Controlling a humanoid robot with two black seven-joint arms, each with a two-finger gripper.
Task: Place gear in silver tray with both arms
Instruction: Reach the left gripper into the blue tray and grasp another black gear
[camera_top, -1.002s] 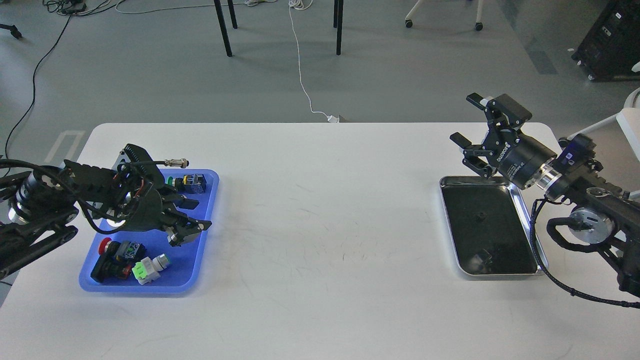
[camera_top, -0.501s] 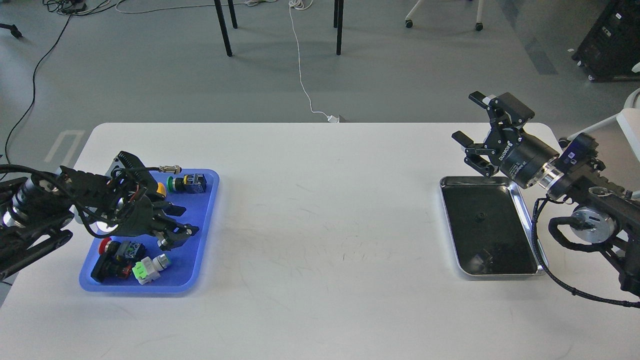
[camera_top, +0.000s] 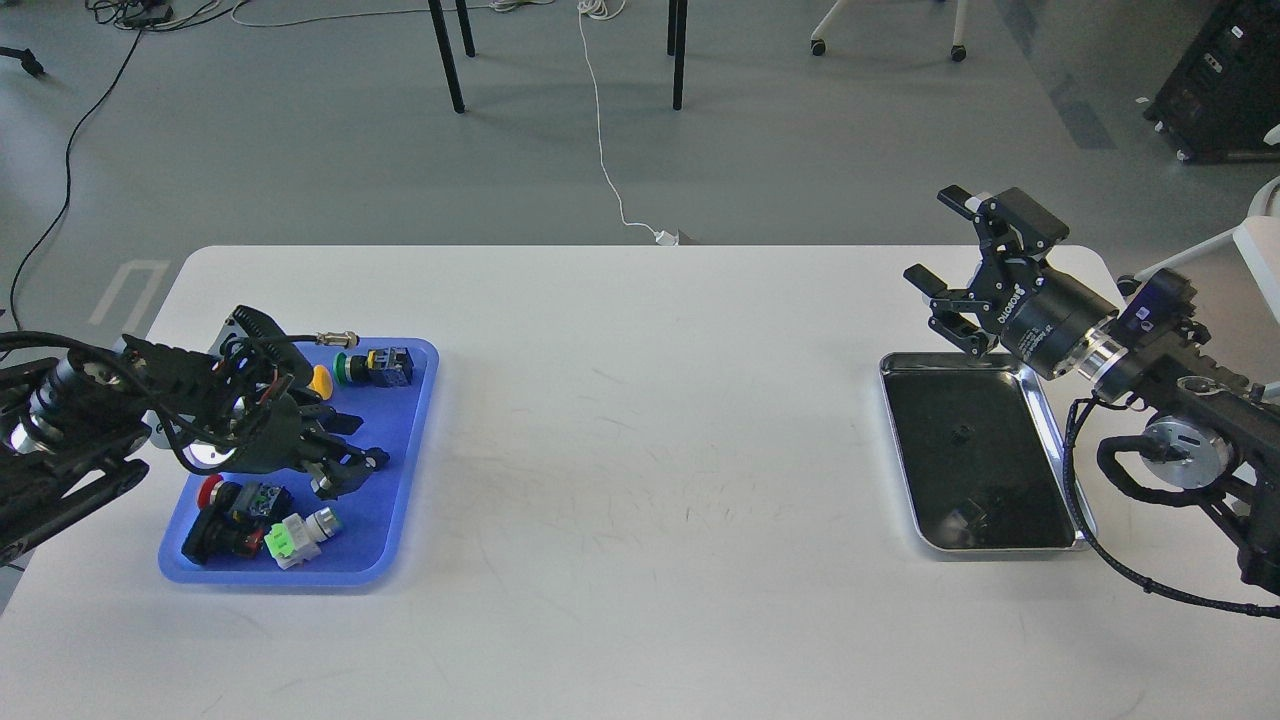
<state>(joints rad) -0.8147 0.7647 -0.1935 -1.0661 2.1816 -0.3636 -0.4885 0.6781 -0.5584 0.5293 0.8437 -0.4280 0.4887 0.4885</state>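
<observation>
The silver tray (camera_top: 898, 452) lies at the table's right side; a small dark item (camera_top: 962, 433) shows on its dark floor, too small to name. My right gripper (camera_top: 940, 240) is open and empty, held above the tray's far end. My left gripper (camera_top: 348, 472) is low over the blue tray (camera_top: 400, 500) at the left, its fingers apart among the parts. I cannot pick out a gear among those parts; my left arm hides part of the tray.
The blue tray holds a green and yellow button unit (camera_top: 375, 367), a red-capped black part (camera_top: 225, 500) and a green and white connector (camera_top: 295, 538). Bare white tabletop lies between the two trays. Chair legs and cables are on the floor beyond.
My left gripper has drawn back to the left and sunk lower into the blue tray. My right gripper has barely moved.
</observation>
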